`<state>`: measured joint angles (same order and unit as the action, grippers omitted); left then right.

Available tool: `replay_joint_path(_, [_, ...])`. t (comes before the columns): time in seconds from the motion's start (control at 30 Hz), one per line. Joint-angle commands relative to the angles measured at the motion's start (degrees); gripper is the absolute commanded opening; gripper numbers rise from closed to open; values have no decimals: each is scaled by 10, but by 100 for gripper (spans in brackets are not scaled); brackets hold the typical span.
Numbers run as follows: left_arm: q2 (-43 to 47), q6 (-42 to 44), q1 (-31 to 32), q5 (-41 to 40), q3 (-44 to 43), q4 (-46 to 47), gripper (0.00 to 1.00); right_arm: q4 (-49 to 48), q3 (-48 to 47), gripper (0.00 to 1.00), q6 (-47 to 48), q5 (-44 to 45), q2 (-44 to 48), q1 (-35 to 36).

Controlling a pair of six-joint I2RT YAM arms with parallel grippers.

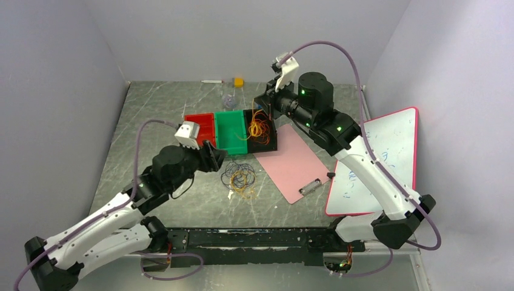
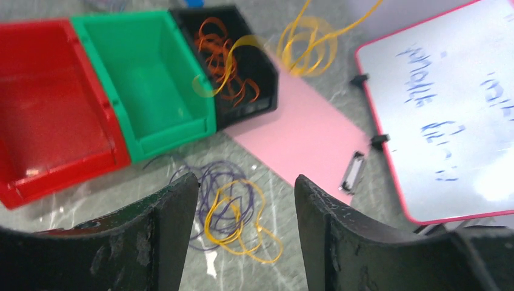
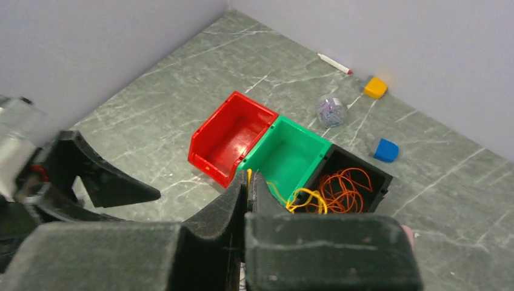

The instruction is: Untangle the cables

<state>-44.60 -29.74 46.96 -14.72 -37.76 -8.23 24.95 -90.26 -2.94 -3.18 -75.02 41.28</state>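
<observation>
A tangle of dark purple and yellow cables lies on the table in front of the bins; it also shows in the left wrist view. My left gripper is open and empty, just left of and above the tangle, which shows between its fingers. My right gripper is shut on a yellow cable and holds it hanging over the black bin. The hanging yellow cable is blurred in the left wrist view. Several orange cables lie in the black bin.
A red bin and a green bin stand left of the black bin. A pink clipboard and a red-edged whiteboard lie to the right. A yellow block, a pen, a clear ball and a blue block sit near the back wall.
</observation>
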Motion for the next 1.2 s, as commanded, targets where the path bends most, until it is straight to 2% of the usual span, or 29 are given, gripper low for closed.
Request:
replay_joint_path(0.0, [28, 56, -2, 39, -48, 24, 66, -39, -10, 0, -28, -29, -1, 2])
replay_joint_path(0.2, [-16, 167, -2, 156, -150, 46, 70, -17, -22, 0, -28, -81, -21, 3])
replay_joint_path(0.37, [-69, 231, -1, 193, -220, 43, 73, -3, -27, 0, -33, -136, -21, 2])
replay_joint_path(0.63, [-127, 258, -2, 242, -257, 67, 74, -2, -18, 0, -55, -169, 6, 3])
replay_joint_path(0.87, [-153, 253, -2, 224, -260, 84, 72, 0, -9, 0, -71, -205, 31, 3])
replay_joint_path(1.07, [-169, 244, -2, 247, -288, 84, 60, 11, 7, 0, -74, -215, 47, 3])
replay_joint_path(1.17, [-180, 240, -2, 277, -310, 82, 48, 5, 25, 0, -82, -209, 55, 2])
